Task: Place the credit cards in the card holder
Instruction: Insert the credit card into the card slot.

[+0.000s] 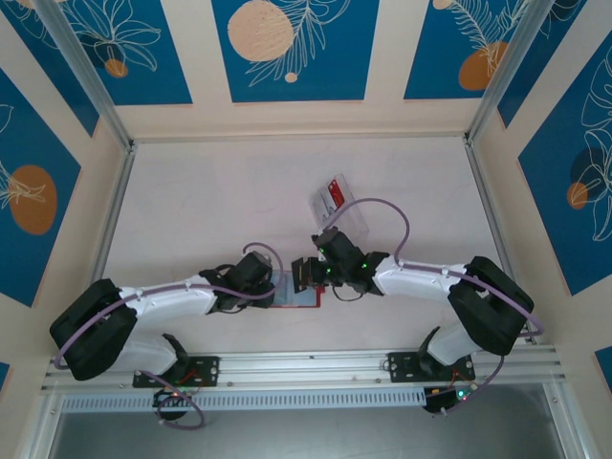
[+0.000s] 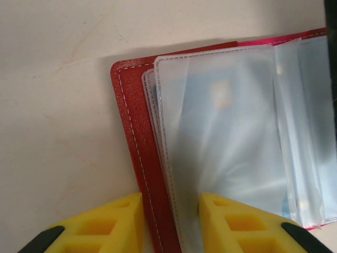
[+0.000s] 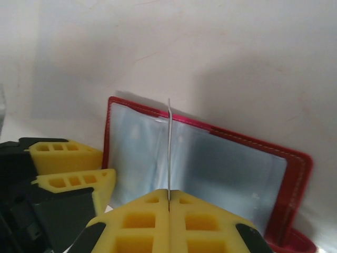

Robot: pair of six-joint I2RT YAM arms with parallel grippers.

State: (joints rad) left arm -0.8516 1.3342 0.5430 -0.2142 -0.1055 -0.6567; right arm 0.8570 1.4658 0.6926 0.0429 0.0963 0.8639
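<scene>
Top view: card holder (image 1: 296, 298) lies open near the front edge, between left gripper (image 1: 273, 284) and right gripper (image 1: 307, 273); clear plastic pack beyond.
Left wrist: jaws part-open, astride its left cover edge.
Right wrist: clamped on an upright dark card (image 3: 169, 147); best squared to a sleeve (image 3: 226, 174) mouth, then slid in gently.

Bright, diffuse light from above; soft shadows on the table (image 1: 210, 201); pale glare on the holder's (image 2: 139, 158) sleeves; card (image 3: 169, 142) edge crisp; nearest foreground slightly soft.
</scene>
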